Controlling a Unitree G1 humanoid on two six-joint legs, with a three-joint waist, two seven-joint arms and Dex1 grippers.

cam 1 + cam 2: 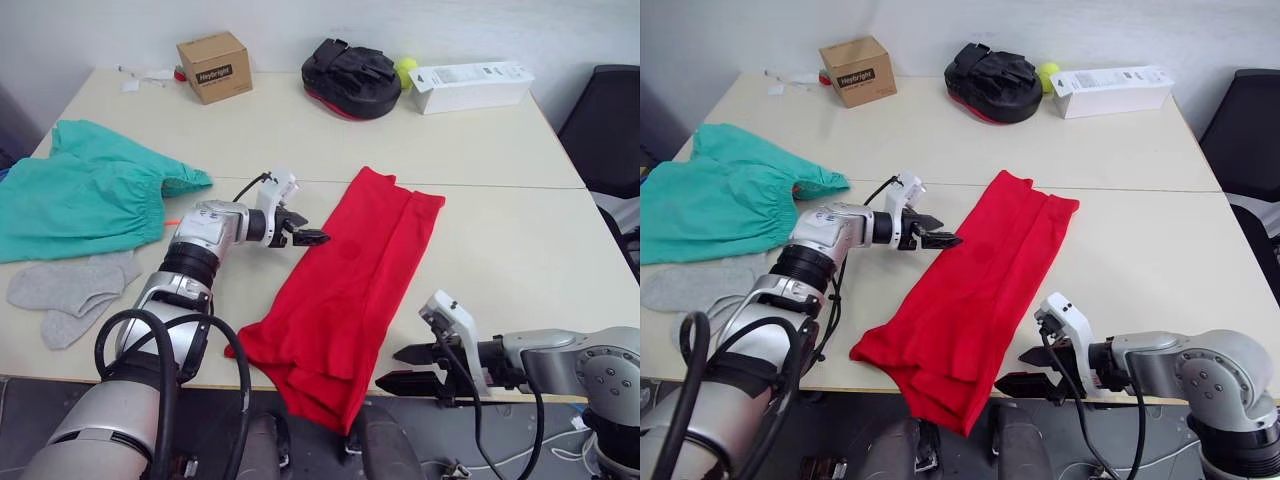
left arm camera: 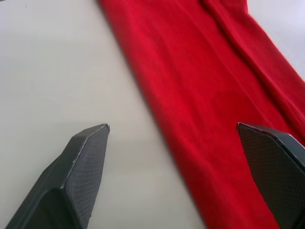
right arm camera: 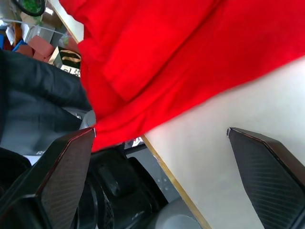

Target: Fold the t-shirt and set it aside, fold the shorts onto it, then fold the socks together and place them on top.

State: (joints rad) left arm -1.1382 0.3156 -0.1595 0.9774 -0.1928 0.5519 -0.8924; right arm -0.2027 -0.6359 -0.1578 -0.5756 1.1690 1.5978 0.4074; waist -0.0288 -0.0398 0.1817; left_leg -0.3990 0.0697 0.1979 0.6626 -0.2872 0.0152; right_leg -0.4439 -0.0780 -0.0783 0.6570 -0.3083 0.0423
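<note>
T-shirt (image 1: 345, 290) folded lengthwise into strip mid-counter (image 1: 500, 250), near end overhanging edge. Left tool (image 1: 308, 237) open at its left edge; right tool (image 1: 410, 367) open, empty. Shorts (image 1: 85, 190), socks (image 1: 70, 292) untouched far left.

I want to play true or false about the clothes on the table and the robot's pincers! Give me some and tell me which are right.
1. The t-shirt is folded into a long strip that hangs over the near table edge. True.
2. The left pincer is squeezing the t-shirt. False: it is open, at the shirt's edge.
3. The socks lie on top of the t-shirt. False: they lie apart on the table, near the shorts.
4. The right pincer is open, by the shirt's hanging end. True.
5. The shorts are folded on the shirt. False: they lie apart, unfolded.
</note>
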